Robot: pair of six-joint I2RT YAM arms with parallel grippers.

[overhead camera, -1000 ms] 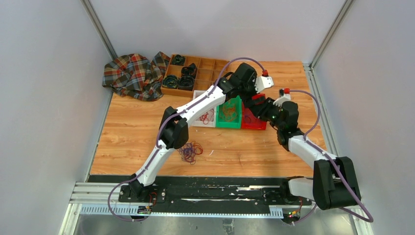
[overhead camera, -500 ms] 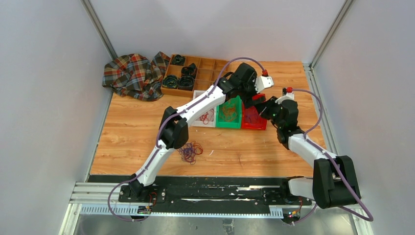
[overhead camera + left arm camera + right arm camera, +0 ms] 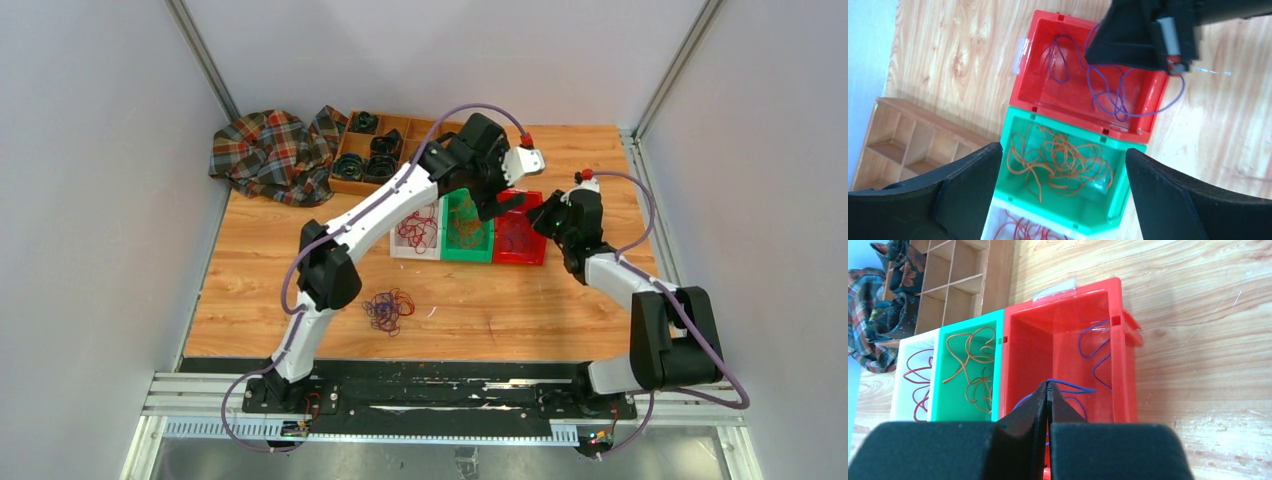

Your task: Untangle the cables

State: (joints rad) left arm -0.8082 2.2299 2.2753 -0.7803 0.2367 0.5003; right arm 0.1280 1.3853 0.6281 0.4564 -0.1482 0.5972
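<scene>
Over the red bin (image 3: 1048, 335), the right claw (image 3: 1048, 390) is pinched tight on a purple-blue cable (image 3: 1075, 387). The cable's loops trail down inside that bin, and in the left wrist view one loop reaches out past the bin's edge. Just beside it, the left claw (image 3: 1063, 150) hangs above the green bin (image 3: 950, 395) with its fingers spread wide, holding nothing. Orange cables (image 3: 1058, 155) lie loose in the green bin, and red cables (image 3: 920, 372) lie in the white bin (image 3: 903, 400) next along; the three bins sit touching in a row. Nearer the arm bases, well apart from the bins, a tangled heap (image 3: 388, 310) of red and purple cables rests on the table (image 3: 270, 270).
</scene>
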